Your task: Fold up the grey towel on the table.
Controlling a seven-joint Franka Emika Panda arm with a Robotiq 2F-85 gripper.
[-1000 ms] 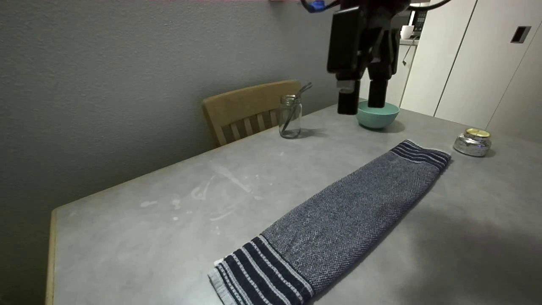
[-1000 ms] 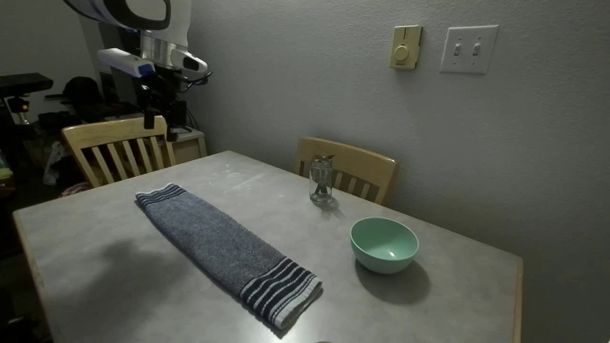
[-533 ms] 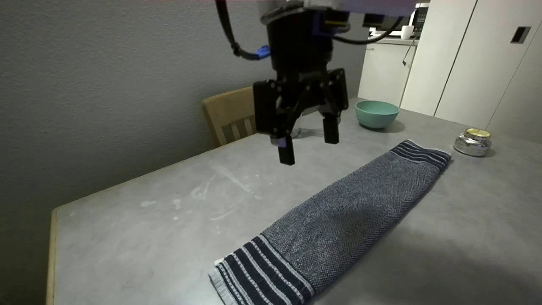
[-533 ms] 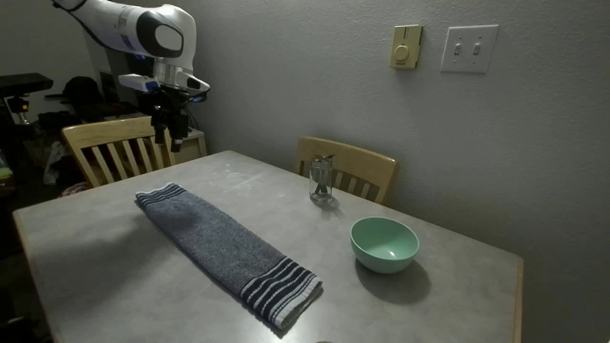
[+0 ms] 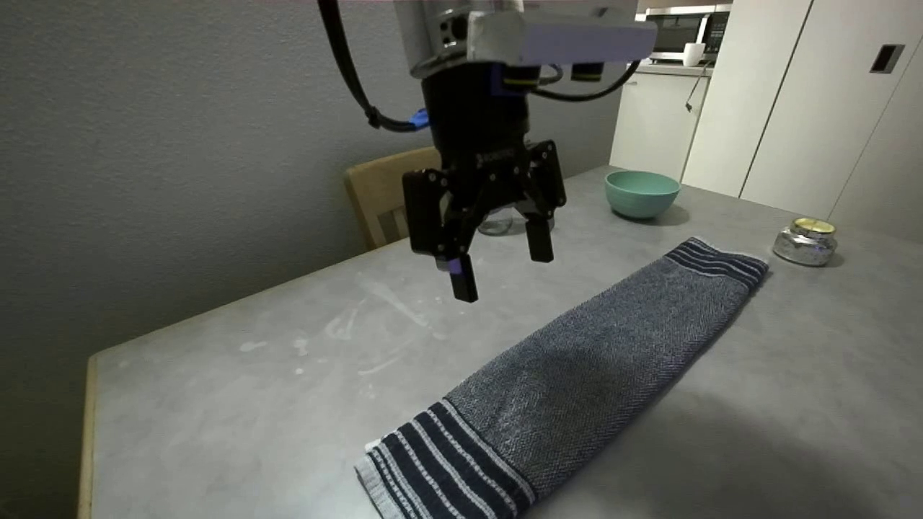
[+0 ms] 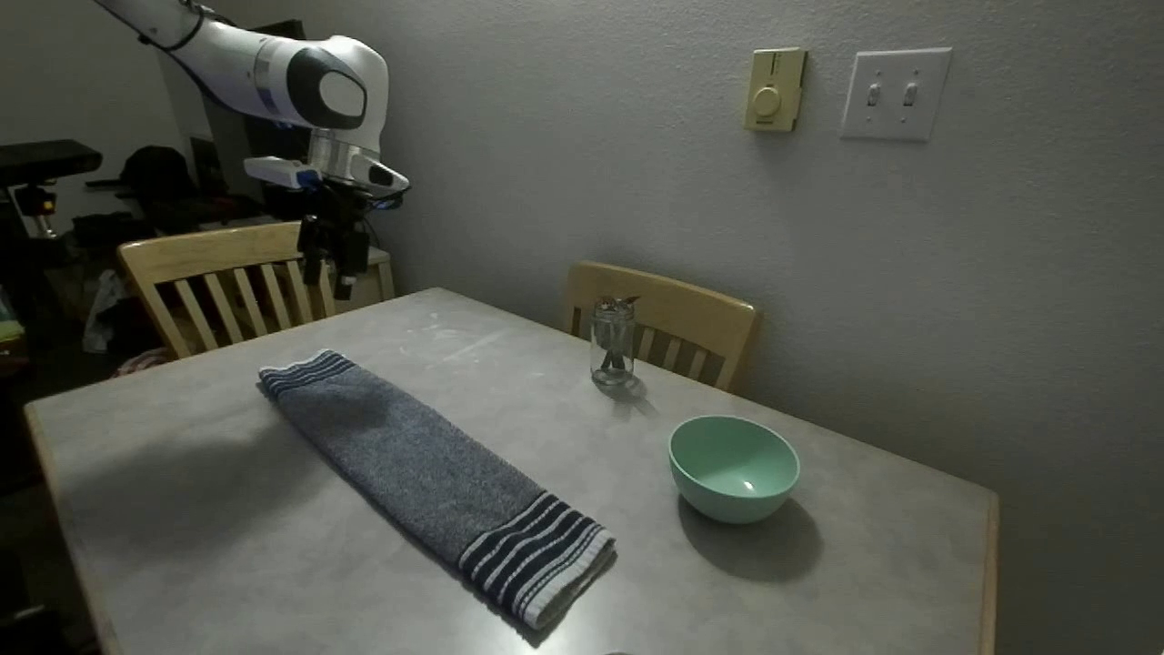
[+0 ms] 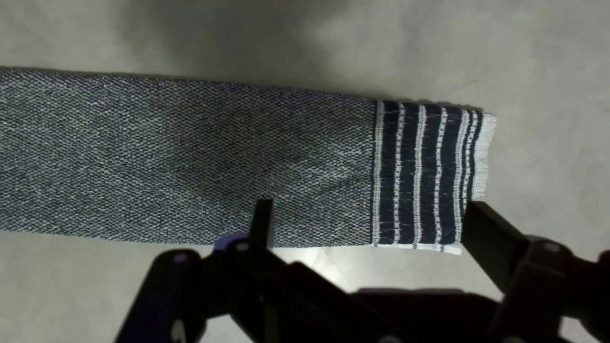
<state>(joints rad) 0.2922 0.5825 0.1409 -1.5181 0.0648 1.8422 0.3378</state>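
The grey towel (image 5: pixel 598 353) lies flat as a long narrow strip on the table (image 5: pixel 238 425), with striped bands at both short ends. It shows in both exterior views (image 6: pixel 427 455) and in the wrist view (image 7: pixel 167 157). My gripper (image 5: pixel 503 277) is open, points down and holds nothing. It hangs above the table near one striped end of the towel, apart from the cloth, as an exterior view (image 6: pixel 328 288) also shows. In the wrist view my gripper (image 7: pixel 370 204) has its fingers wide apart, overlapping the towel's lower edge and the striped end.
A teal bowl (image 6: pixel 733 468) and a glass jar with utensils (image 6: pixel 612 346) stand on the table near the wall side. A silver candle jar (image 5: pixel 805 243) stands near the towel's far end. Wooden chairs (image 6: pixel 673 309) are at the table's edges.
My gripper has moved down and left in an exterior view, closer to the table and the nearer striped end. It has also turned. The towel has not moved.
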